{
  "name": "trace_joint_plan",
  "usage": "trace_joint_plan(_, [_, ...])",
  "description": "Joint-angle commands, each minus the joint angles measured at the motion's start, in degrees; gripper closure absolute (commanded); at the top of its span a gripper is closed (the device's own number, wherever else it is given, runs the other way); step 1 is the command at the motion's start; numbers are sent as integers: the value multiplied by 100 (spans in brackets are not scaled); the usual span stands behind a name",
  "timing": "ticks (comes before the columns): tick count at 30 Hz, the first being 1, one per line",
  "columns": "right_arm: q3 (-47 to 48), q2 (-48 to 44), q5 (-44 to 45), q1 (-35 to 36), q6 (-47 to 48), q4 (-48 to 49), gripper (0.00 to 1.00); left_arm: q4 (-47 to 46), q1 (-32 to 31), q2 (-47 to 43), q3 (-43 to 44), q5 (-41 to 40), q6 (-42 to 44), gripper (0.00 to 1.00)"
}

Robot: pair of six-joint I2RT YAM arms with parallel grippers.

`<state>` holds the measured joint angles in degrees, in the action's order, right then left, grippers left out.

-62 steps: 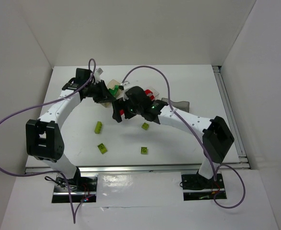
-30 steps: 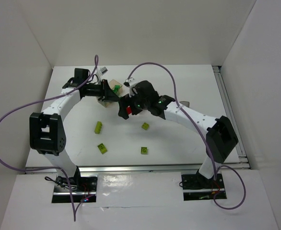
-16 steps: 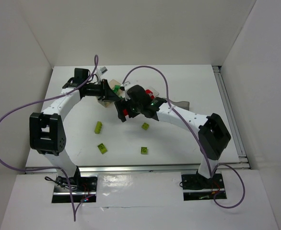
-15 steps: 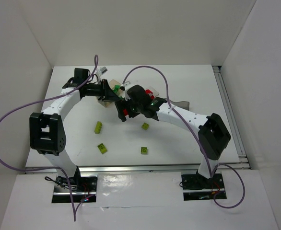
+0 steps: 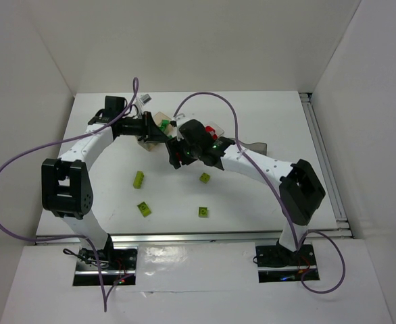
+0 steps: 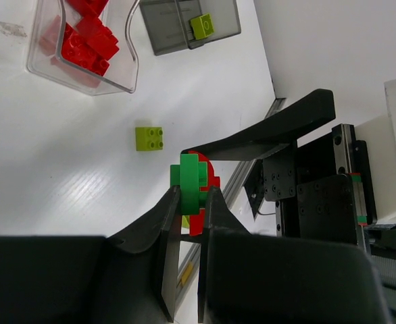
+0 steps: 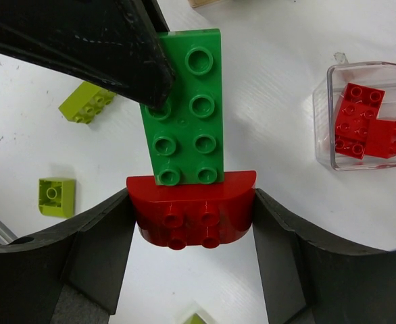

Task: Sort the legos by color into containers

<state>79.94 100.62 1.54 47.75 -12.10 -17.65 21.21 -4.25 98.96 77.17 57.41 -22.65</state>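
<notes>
L gripper jaws clamped on green 2x4 plate; R gripper jaws clamped on red half-round brick; pieces overlap.

- Top external: fixed high behind both arm bases, looking down over the whole table.
- Left wrist: close, angled across the table.
- Right wrist: close, facing down; both wrist views share the green brick and clear tray.

The left arm and right arm both bend inward, and their hands meet tip to tip. The left hand pinches a green plate by its faces. The right hand clamps a red half-round brick that is joined to the plate.
</notes>
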Motion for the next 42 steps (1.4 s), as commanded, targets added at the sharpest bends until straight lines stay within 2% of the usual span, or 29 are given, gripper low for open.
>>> trace_joint_plan(1, [57, -69, 48, 24, 41, 315, 52, 102, 12, 115, 62, -238, 174, 100])
trace_joint_plan(6, [-181, -121, 48, 24, 41, 385, 52, 365, 12, 379, 62, -782, 226, 100])
trace_joint_plan(12, [-181, -69, 48, 24, -12, 438, 53, 472, 12, 581, 9, -916, 279, 100])
trace_joint_plan(17, [-128, -59, 556, 24, -12, 359, 53, 786, 12, 581, 149, -1459, 279, 100])
trace_joint_plan(22, [232, 141, 856, -563, -65, -19, 53, 1078, 12, 327, 290, -2434, 279, 100])
trace_joint_plan(32, [1181, 1266, 1164, -1180, -117, -160, 52, 1253, 12, -96, 343, -2691, 226, 100])
trace_joint_plan(34, [1409, 1442, 1164, -1180, -65, -160, 49, 1254, 12, -149, 395, -2691, 174, 100])
trace_joint_plan(38, [1586, 1759, 1287, -1180, -65, -300, 16, 1254, 12, -201, 457, -2691, 174, 100])
trace_joint_plan(39, [1673, 1759, 1453, -1180, -143, -422, 5, 1254, 12, -201, 457, -2630, 174, 100])
trace_joint_plan(42, [1595, 1558, 1525, -1180, -196, -424, 2, 1307, 12, -201, 510, -2629, 174, 100])
